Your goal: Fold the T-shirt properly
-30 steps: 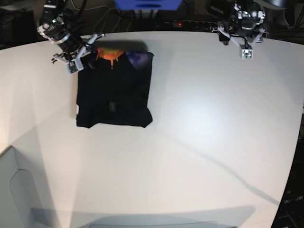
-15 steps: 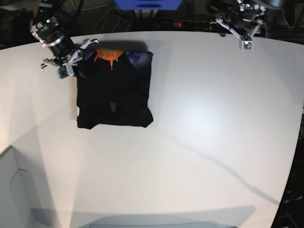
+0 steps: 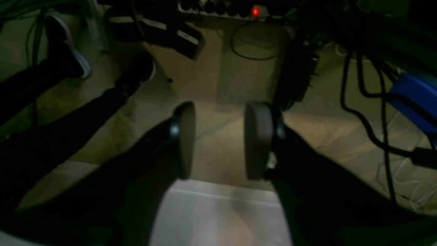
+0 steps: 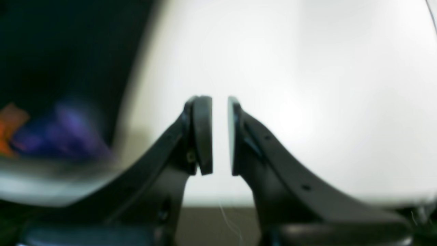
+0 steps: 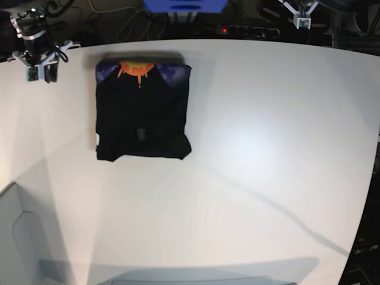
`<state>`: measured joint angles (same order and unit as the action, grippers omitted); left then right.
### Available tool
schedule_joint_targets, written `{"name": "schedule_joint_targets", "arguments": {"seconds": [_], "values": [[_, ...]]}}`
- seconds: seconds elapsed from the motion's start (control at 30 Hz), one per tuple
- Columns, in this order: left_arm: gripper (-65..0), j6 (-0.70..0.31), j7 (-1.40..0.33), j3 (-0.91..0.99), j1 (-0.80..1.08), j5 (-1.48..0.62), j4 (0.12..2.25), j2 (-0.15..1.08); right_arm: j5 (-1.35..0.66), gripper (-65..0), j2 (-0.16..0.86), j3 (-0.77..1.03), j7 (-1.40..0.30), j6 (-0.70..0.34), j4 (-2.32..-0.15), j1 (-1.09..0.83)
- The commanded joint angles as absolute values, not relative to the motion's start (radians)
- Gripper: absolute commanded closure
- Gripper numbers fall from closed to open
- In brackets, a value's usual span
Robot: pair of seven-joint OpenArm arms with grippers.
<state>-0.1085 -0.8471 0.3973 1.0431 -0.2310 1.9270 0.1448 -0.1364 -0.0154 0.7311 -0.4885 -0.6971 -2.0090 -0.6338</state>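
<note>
A: Since the earlier frame both arms had pulled back from the T-shirt (image 5: 142,110); the right gripper (image 5: 40,65) sat off to its side, well apart.

B: Claw state?

A: Right gripper's pads (image 4: 203,135) stood a narrow slit apart, grasping nothing. Left gripper (image 3: 220,140) hung past the table (image 5: 249,154) edge, parted, empty.

B: Shirt?

A: Folded into a rectangle on the table, sunburst print at the far edge.
</note>
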Motion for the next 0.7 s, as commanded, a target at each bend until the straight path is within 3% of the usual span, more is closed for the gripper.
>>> {"name": "schedule_joint_targets", "arguments": {"seconds": [0.0, 0.13, 0.23, 0.67], "values": [[-20.1, -0.105, -0.846, 0.400, 1.058, -0.229, 1.913, 0.134, -0.145, -6.3, -0.008, 0.760, -0.463, -0.698, -2.023, -0.664], [-11.3, -0.105, -0.846, 0.403, 1.009, -0.229, 1.799, 0.102, -0.145, 0.0, -0.004, 0.805, -0.463, -0.698, -2.022, -0.786], [-0.5, -0.105, -0.834, 0.403, 0.966, -0.231, 1.709, 0.076, -0.145, 0.0, 0.008, 0.797, -0.458, -0.698, -2.006, -0.881], [0.0, -0.104, -0.318, 0.236, 0.860, -0.228, 1.142, 0.125, -0.108, 0.0, 0.165, 0.716, -0.460, -0.698, -1.735, -1.049]]}}
